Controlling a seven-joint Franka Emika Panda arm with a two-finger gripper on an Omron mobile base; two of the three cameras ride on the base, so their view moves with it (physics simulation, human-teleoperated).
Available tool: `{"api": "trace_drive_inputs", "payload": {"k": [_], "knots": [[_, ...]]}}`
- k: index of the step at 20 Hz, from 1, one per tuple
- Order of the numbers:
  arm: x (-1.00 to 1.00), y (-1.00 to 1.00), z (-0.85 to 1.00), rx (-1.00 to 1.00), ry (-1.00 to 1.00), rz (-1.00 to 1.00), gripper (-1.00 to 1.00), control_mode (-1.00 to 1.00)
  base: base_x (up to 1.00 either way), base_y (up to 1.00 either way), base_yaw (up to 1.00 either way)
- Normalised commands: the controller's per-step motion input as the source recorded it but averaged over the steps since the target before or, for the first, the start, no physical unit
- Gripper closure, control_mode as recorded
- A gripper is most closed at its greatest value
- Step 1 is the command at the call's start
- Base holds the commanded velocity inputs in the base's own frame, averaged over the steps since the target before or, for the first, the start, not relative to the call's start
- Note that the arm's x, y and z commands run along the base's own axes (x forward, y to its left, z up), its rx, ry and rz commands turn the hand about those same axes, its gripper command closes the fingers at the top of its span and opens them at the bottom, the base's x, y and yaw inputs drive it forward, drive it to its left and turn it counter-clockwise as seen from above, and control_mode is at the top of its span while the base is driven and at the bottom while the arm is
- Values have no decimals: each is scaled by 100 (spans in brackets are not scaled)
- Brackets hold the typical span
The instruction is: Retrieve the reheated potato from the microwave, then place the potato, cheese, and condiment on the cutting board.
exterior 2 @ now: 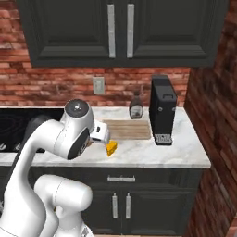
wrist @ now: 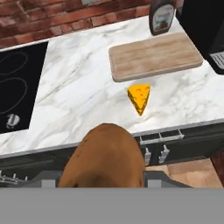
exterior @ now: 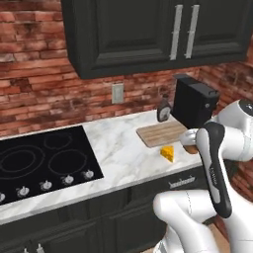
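Note:
A brown potato fills the bottom of the hand view, with my gripper shut on it and the fingertips hidden behind it. The gripper hangs above the counter's front edge, just on the near side of the yellow cheese wedge. Beyond the cheese lies the bare wooden cutting board. The dark condiment bottle stands upright behind the board, by the brick wall. The microwave is out of view.
A tall black coffee machine stands right beside the board. A black cooktop with knobs lies to the left. Dark cabinets hang overhead, and a brick side wall closes the right.

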Motion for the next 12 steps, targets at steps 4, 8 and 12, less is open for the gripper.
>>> {"api": "trace_drive_inputs", "payload": {"k": [4, 8, 12], "knots": [[0, 0, 0, 0, 0, 0, 100, 100, 47, -43, 20], [0, 0, 0, 0, 0, 0, 100, 100, 29, -51, 21], [0, 0, 0, 0, 0, 0, 100, 100, 19, -49, 29]]}}
